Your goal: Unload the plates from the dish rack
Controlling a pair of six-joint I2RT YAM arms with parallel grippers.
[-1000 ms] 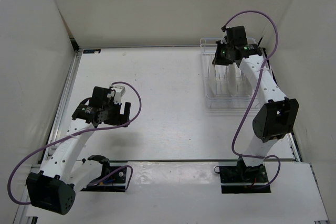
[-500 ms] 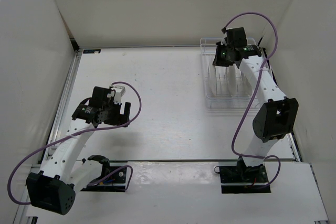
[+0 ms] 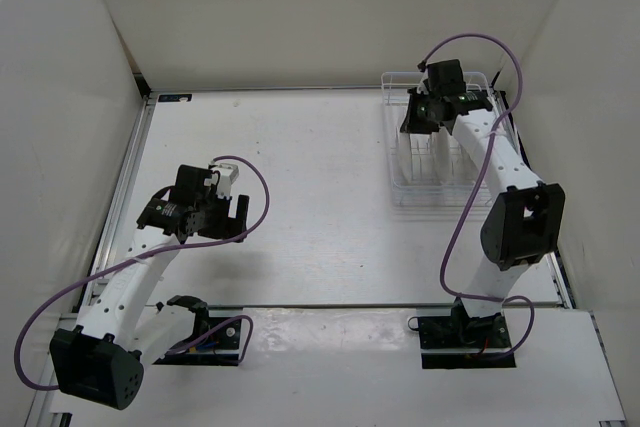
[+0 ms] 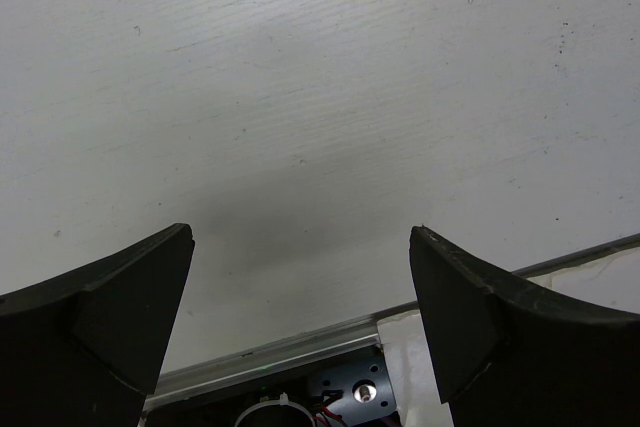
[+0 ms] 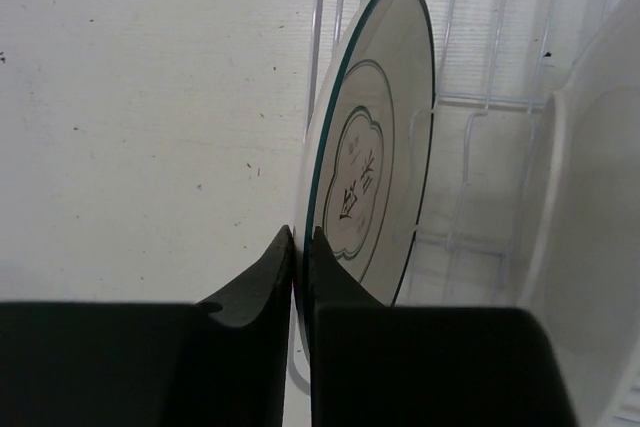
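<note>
Right arm (image 3: 497, 162) stretched out long toward the far right corner of the table (image 3: 320, 157), wrist over the far end of the dish rack (image 3: 440, 185). Right gripper (image 5: 298, 242) is pinched together on the rim of the green-rimmed plate (image 5: 375, 137), one finger on each face. That plate stands on edge, near upright with a slight lean, at the rack's left side. Its lower edge is hidden behind the fingers, so can't tell if it's seated in the wires.

Plain plate (image 5: 585, 247) is also on edge in the rack, a slot over to the right, apart from the gripped one.

Left arm (image 3: 130, 277) is folded back over the left half of the table. Left gripper (image 4: 300, 237) is spread wide over bare tabletop with nothing between the fingers, near the front edge rail.

Right wall (image 3: 590, 97) sits close beside the rack. A purple cable (image 3: 455, 232) loops alongside the right arm.
</note>
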